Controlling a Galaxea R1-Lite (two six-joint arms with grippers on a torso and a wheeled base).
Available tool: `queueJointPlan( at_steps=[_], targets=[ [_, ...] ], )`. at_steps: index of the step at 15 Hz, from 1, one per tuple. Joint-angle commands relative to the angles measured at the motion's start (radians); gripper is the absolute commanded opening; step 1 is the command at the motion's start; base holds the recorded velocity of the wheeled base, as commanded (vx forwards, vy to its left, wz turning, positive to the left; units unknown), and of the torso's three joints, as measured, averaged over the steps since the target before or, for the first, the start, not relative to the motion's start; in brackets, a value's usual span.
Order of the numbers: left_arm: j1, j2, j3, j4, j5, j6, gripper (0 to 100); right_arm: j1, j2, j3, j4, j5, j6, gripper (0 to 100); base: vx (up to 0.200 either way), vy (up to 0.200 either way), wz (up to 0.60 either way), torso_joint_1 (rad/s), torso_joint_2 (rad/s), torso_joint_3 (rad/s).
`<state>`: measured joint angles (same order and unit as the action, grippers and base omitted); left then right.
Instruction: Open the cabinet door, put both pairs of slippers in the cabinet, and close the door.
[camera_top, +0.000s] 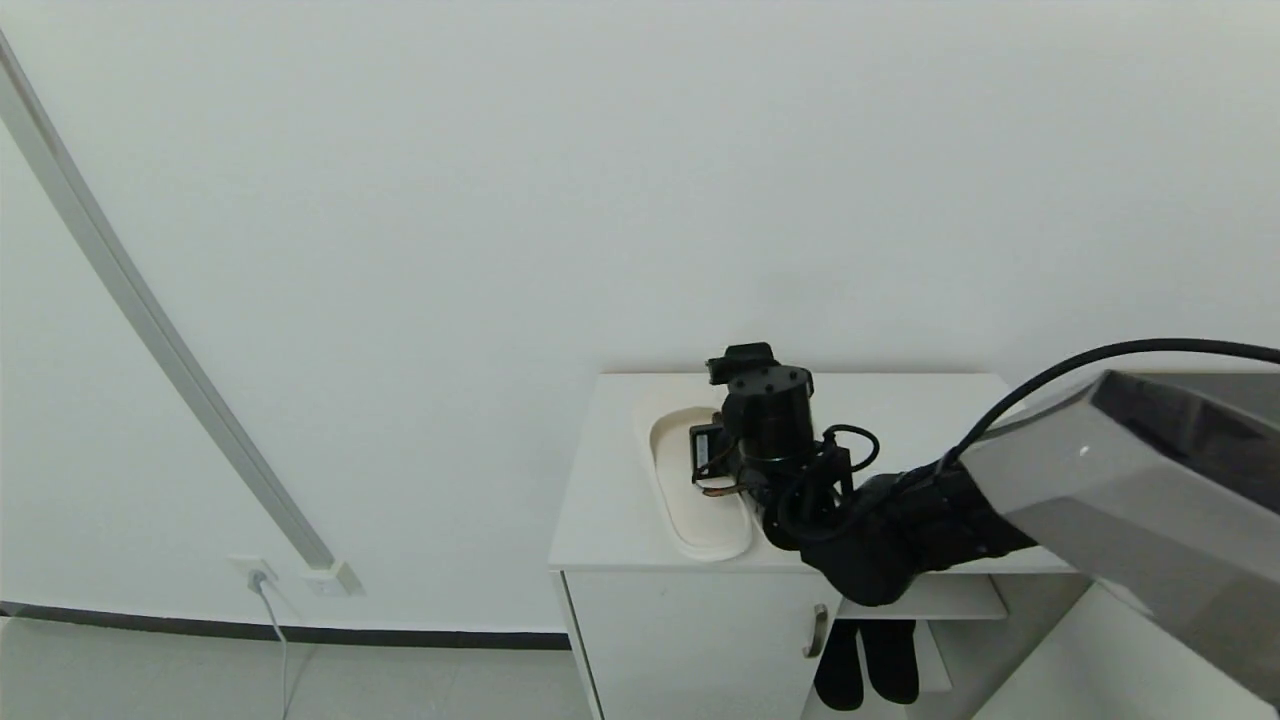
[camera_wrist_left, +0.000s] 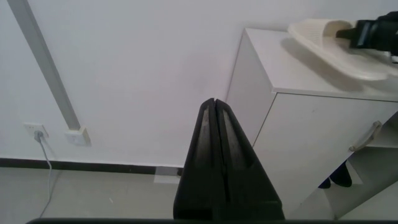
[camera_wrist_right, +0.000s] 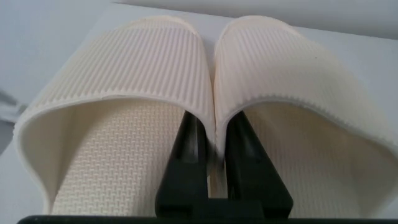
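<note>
Cream slippers (camera_top: 692, 520) are held just above the white cabinet (camera_top: 605, 510), their inner walls pinched together by the right gripper (camera_wrist_right: 214, 121). Black slippers (camera_top: 866, 675) sit in the open compartment below, beside the door (camera_top: 690, 640). Closed and empty, the left gripper (camera_wrist_left: 215, 124) hangs near a wall socket (camera_wrist_left: 35, 130).

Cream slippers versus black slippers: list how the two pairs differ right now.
Colour: the cream slippers are pale, the black slippers dark.
Place: the cream pair is held just above the cabinet top; the black pair sits inside the cabinet, below a shelf.
Contact: the right gripper has a finger in each cream slipper; nothing touches the black pair.
Both pairs are side by side.
</note>
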<state>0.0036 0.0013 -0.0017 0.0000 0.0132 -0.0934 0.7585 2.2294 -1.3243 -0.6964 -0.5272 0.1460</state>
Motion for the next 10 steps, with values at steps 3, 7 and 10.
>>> queueJointPlan(
  at_steps=[3,7,10],
  targets=[
    [-0.001,0.000,0.000,0.000,0.001,0.001,0,-0.050,-0.416,0.424,-0.002,0.305,-0.014,0,0.000,0.000,0.00,0.000,0.00,0.000],
    [-0.001,0.000,0.000,0.000,-0.001,0.004,0,-0.119,-0.640,0.682,-0.025,0.610,-0.072,0,0.000,0.000,0.00,0.000,0.00,0.000],
    [-0.001,0.000,0.000,0.000,-0.001,0.006,0,-0.137,-0.646,0.729,-0.029,0.681,-0.120,0,0.000,0.000,0.00,0.000,0.00,0.000]
  ],
)
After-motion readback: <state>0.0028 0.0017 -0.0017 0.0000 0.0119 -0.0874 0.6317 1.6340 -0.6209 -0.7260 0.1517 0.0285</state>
